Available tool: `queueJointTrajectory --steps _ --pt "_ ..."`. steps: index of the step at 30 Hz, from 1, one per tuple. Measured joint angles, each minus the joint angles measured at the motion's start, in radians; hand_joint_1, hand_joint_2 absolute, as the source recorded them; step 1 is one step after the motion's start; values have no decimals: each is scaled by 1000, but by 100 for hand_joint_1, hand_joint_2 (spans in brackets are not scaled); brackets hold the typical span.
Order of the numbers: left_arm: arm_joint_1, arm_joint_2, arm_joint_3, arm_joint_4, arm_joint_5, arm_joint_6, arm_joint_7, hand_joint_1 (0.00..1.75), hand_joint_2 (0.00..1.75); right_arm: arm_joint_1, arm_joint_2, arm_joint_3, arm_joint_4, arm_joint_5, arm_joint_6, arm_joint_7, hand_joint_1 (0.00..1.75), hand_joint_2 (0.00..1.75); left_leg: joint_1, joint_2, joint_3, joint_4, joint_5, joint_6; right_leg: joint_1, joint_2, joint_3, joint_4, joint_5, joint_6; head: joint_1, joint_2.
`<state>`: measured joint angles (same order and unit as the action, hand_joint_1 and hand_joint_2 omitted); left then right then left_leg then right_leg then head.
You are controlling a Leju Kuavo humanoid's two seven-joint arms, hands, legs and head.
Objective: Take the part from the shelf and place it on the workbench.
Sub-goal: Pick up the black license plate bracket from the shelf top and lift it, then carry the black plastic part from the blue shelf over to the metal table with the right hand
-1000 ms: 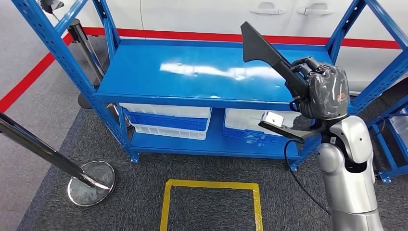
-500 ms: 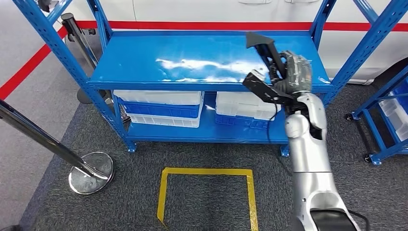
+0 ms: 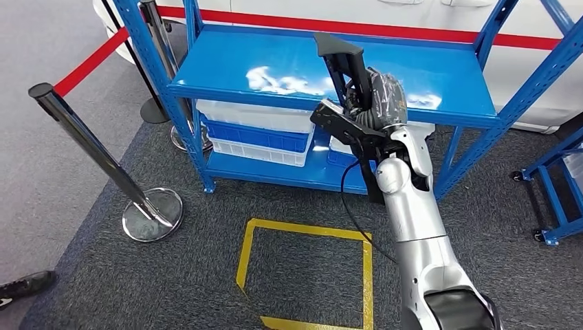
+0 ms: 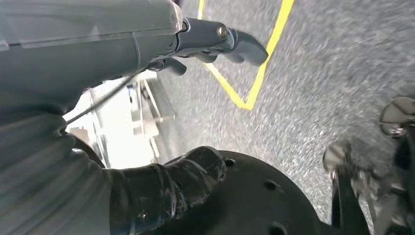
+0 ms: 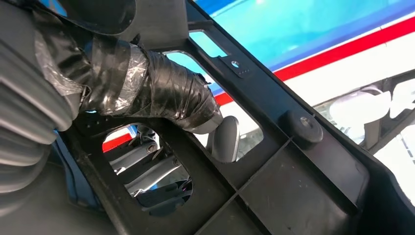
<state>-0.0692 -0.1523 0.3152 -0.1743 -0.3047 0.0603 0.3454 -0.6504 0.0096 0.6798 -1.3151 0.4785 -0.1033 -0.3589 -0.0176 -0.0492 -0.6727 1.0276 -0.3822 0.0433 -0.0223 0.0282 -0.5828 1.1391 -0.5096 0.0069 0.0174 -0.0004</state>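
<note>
- Shelf (image 3: 275,69): blue steel rack, bare top deck, white bins (image 3: 254,130) on the lower deck.
- Part (image 3: 344,65): black ribbed plastic moulding with cut-outs, lifted above the shelf's top deck, upright.
- Right hand (image 3: 378,100): fingers (image 5: 166,93) wrapped through a cut-out, holding the part.
- Left hand (image 4: 161,186): hangs over the floor; fingers open.
- Handling advice: keep the grasp firm and the part clear of the shelf posts while carrying it to the table.

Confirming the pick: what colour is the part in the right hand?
Black, clearest in the right wrist view: the part, held by the right hand.
</note>
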Motion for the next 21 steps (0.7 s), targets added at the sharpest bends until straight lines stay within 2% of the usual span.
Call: queueJointTrajectory --steps 1,2,4,5,6,7,9,10,11,12,13,14,15,16,17,18,19,20,21 --pt "0 -1 0 0 -1 -1 0 0 175 3 -3 0 -3 0 -1 0 175 175 0 -5 -8 6 7 -5 1 12 28 -46 -9 -4 0 0" --pt "1 -2 0 0 -3 -2 0 0 175 7 -10 0 -7 -2 -1 -3 175 175 0 -10 -13 7 15 -10 2 19 41 -73 -20 -7 0 0" --pt "4 -1 0 0 -10 -5 0 0 175 23 -38 -3 -23 -12 -2 -21 175 175 1 -26 -18 3 33 -19 1 5 38 -86 -8 -13 0 0" --pt "6 0 0 0 -14 -6 -1 0 175 33 -56 -8 -33 -19 -1 -34 175 175 0 -24 -25 6 27 -24 -2 -6 35 -92 1 -19 0 0" --pt "7 2 0 0 -16 -7 -2 0 175 45 -73 -14 -43 -25 2 -46 175 175 0 -15 -34 23 4 -29 -5 -19 29 -97 12 -27 0 0" --pt "7 3 0 0 -19 -7 -3 0 175 55 -88 -22 -52 -29 5 -55 175 175 2 1 -47 59 -38 -35 -8 -31 20 -100 24 -33 -1 0" --pt "8 3 1 0 -20 -9 -3 0 175 69 -111 -36 -64 -31 12 -66 175 175 14 31 -75 184 -137 -48 -7 -49 -4 -100 45 -38 -1 0" --pt "9 3 1 0 -20 -10 -3 0 175 73 -119 -40 -68 -30 16 -70 175 175 21 38 -83 246 -164 -56 -7 -57 -18 -99 55 -36 -1 0" --pt "10 3 1 0 -20 -11 -2 0 175 76 -124 -43 -69 -29 20 -71 175 175 28 42 -81 286 -167 -62 -8 -65 -32 -97 65 -33 -1 0" --pt "10 3 1 0 -21 -11 -1 0 175 78 -126 -44 -70 -28 23 -71 175 175 33 44 -63 293 -149 -67 -9 -73 -46 -95 74 -30 -1 0" --pt "8 4 1 0 -21 -11 -1 0 175 80 -128 -46 -72 -27 26 -71 175 175 37 48 -27 262 -123 -70 -11 -81 -59 -92 82 -26 -1 0" --pt "6 4 1 0 -21 -11 -1 0 175 80 -130 -47 -75 -27 28 -71 175 175 39 62 26 201 -106 -71 -12 -89 -69 -88 89 -21 -1 0" --pt "2 4 1 0 -21 -11 -1 0 175 81 -131 -49 -79 -27 29 -71 175 175 37 83 86 122 -106 -71 -11 -97 -76 -85 95 -15 -1 0" --pt "-1 4 2 -1 -21 -11 -1 0 175 81 -133 -51 -83 -27 29 -71 175 175 32 100 132 56 -115 -67 -11 -106 -79 -85 102 -7 -1 0" --pt "-2 5 2 -1 -21 -11 0 0 175 80 -134 -52 -86 -26 30 -71 175 175 27 111 159 9 -126 -61 -11 -116 -79 -88 110 0 -1 0" --pt "-2 5 3 -1 -21 -11 0 0 175 80 -136 -53 -88 -26 30 -71 175 175 20 109 165 -14 -129 -54 -12 -126 -78 -94 119 8 -1 0" --pt "-2 5 5 -1 -21 -10 0 0 175 80 -137 -53 -89 -24 30 -71 175 175 18 98 157 -19 -120 -44 -13 -137 -77 -101 129 17 -1 0" --pt "-1 5 6 -1 -21 -10 1 0 175 80 -138 -53 -89 -23 30 -71 175 175 18 88 149 -26 -106 -35 -15 -134 -79 -102 126 23 -1 0" --pt "-2 5 7 -1 -21 -10 1 0 175 81 -139 -53 -89 -22 30 -71 175 175 19 80 141 -32 -92 -24 -16 -120 -85 -91 106 27 -1 0"
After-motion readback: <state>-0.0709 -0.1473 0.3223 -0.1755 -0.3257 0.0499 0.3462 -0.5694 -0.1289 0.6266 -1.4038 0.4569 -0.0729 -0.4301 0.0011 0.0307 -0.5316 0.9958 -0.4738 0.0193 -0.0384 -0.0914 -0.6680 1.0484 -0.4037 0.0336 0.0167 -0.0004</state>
